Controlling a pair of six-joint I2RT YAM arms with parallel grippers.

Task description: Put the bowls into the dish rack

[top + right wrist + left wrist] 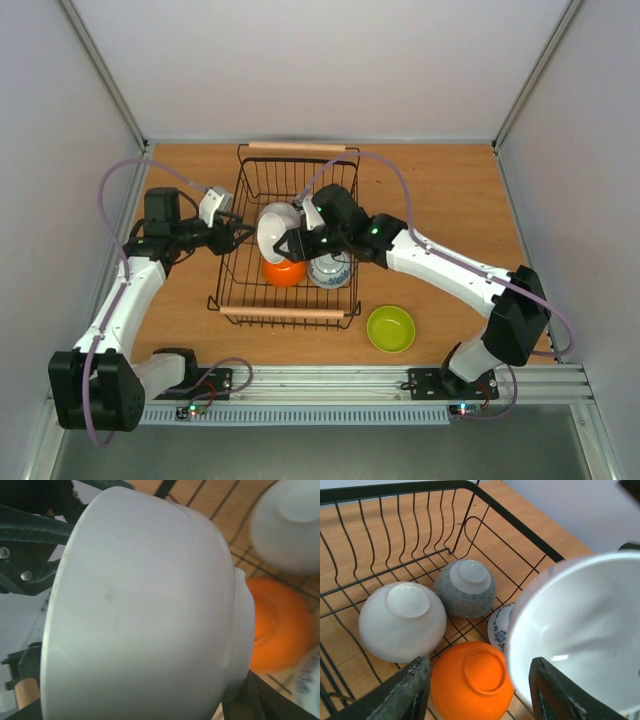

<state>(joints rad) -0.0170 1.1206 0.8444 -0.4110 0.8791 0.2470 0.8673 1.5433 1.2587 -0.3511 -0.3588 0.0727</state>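
Observation:
The black wire dish rack [232,262] sits mid-table. My right gripper [291,242] is shut on a white bowl [274,228], held on its side above the rack; the bowl fills the right wrist view [145,610], with one finger [254,700] showing at the lower right. My left gripper [238,236] is open and empty at the rack's left wall, its jaws apart and pointing sideways towards the held white bowl. The rack holds, upside down, the orange bowl [285,271], a white bowl [402,620], a grey patterned bowl [465,587] and a blue-patterned bowl [330,270]. A lime green bowl [390,328] stands on the table outside.
The rack has wooden bar handles at the far end [296,147] and near end [290,313]. White walls enclose the table on three sides. The held white bowl [580,640] hangs close to my left gripper's right finger [555,692].

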